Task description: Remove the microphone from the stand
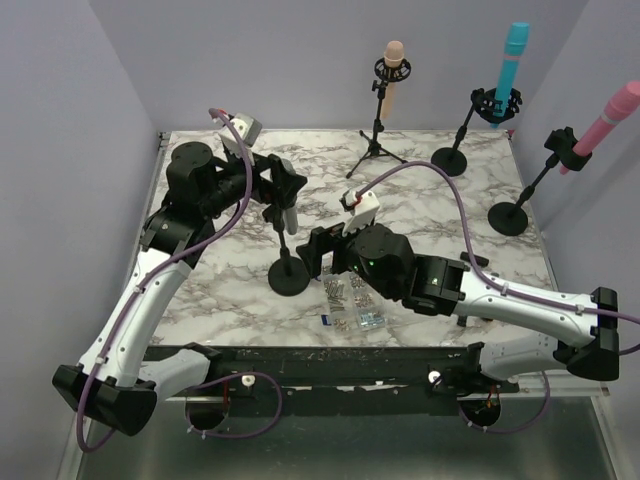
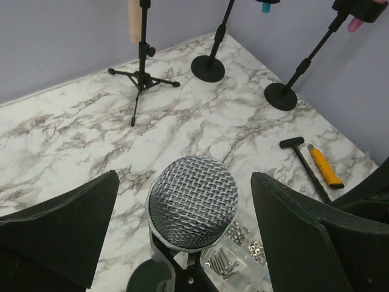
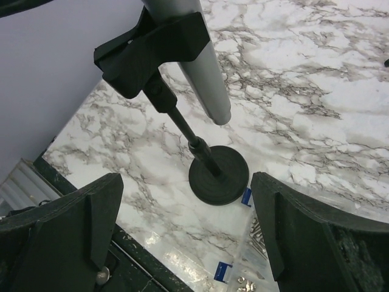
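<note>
A grey microphone (image 1: pixel 284 207) with a mesh head (image 2: pixel 193 202) sits in the black clip (image 3: pixel 152 52) of a stand with a round black base (image 1: pixel 291 277). My left gripper (image 1: pixel 291 186) is open, its fingers on either side of the head with gaps on both sides. My right gripper (image 1: pixel 318 256) is open and empty, beside the stand. In the right wrist view the microphone's body (image 3: pixel 206 73) slants above the base (image 3: pixel 219 173), which lies well below the right gripper (image 3: pixel 185 182).
At the back stand a peach microphone (image 1: pixel 394 60) on a tripod, a blue one (image 1: pixel 512 55) and a pink one (image 1: pixel 605 120). A clear box of screws (image 1: pixel 350 305) lies by the base. A hammer (image 2: pixel 301 161) and an orange tool (image 2: pixel 325 167) lie to the right.
</note>
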